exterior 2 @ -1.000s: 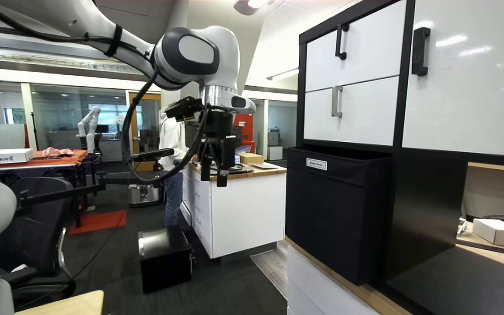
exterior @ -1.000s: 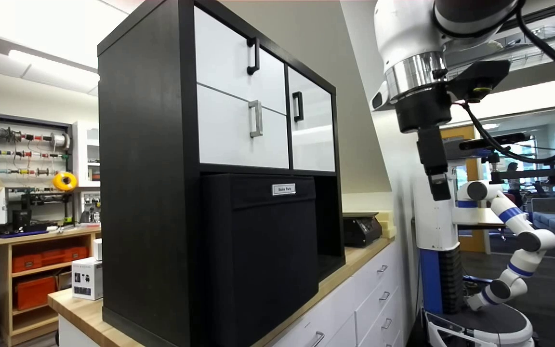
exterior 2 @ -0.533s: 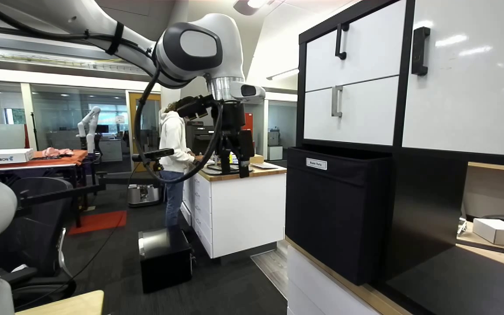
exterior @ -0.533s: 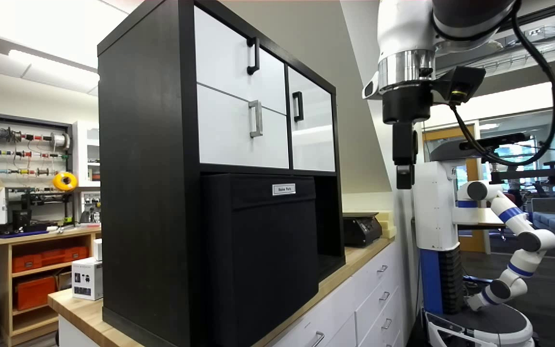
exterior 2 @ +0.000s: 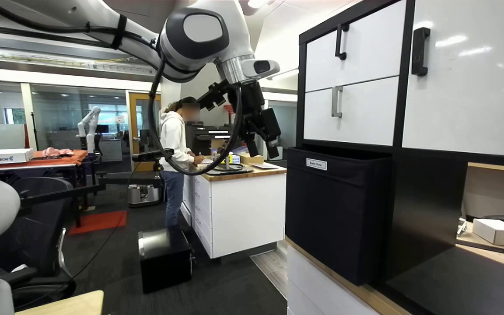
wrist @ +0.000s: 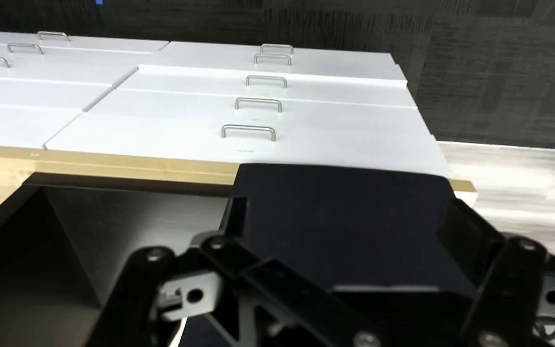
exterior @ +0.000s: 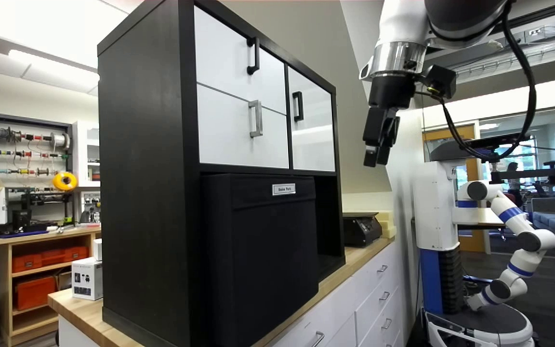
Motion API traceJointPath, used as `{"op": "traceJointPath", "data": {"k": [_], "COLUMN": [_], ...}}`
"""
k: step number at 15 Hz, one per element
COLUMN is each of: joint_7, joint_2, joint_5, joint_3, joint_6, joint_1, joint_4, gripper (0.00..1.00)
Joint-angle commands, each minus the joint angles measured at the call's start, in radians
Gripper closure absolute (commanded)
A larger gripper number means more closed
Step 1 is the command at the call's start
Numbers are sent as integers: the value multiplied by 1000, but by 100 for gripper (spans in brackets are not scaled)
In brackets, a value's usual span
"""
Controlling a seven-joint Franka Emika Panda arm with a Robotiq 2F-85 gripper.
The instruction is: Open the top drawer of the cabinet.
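The black cabinet (exterior: 142,193) stands at the left in an exterior view and at the right in an exterior view (exterior 2: 301,96). The top drawer (exterior: 224,55) is the upper of two stacked white fronts (exterior 2: 370,48). It is shut and has a black vertical bar handle (exterior: 254,57) (exterior 2: 340,43). The lower white front (exterior: 224,132), also shut, has a silver handle (exterior: 257,119). My gripper (exterior: 376,157) is open, empty and tilted, in front of the cabinet and apart from it (exterior 2: 263,151). In the wrist view its fingers (wrist: 350,226) are wide apart, and the white fronts are out of view.
A black fabric bin (exterior: 272,250) with a label sits below the white fronts (exterior 2: 335,218) (wrist: 345,197). A white panel (exterior: 311,130) with a black handle is beside them. Counter drawers (wrist: 330,125) lie below. A person (exterior 2: 173,135) stands at a white island (exterior 2: 247,210).
My gripper has moved upward and nearer the cabinet. It has tilted from upright so its fingertips point more toward the cabinet. The cabinet's fronts have not moved.
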Motion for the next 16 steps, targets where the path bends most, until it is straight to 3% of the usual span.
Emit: {"op": "traceJointPath", "data": {"k": [1, 6, 7, 16], "joint_7": [38, 51, 16, 16], "joint_2": [52, 139, 93, 107], "joint_5": [-38, -61, -38, -38], "joint_3": [0, 8, -5, -5], "joint_6": [57, 99, 83, 83], "joint_1": [-21, -23, -13, -12], "joint_4": [72, 178, 126, 136], "gripper": [0, 0, 0, 0]}}
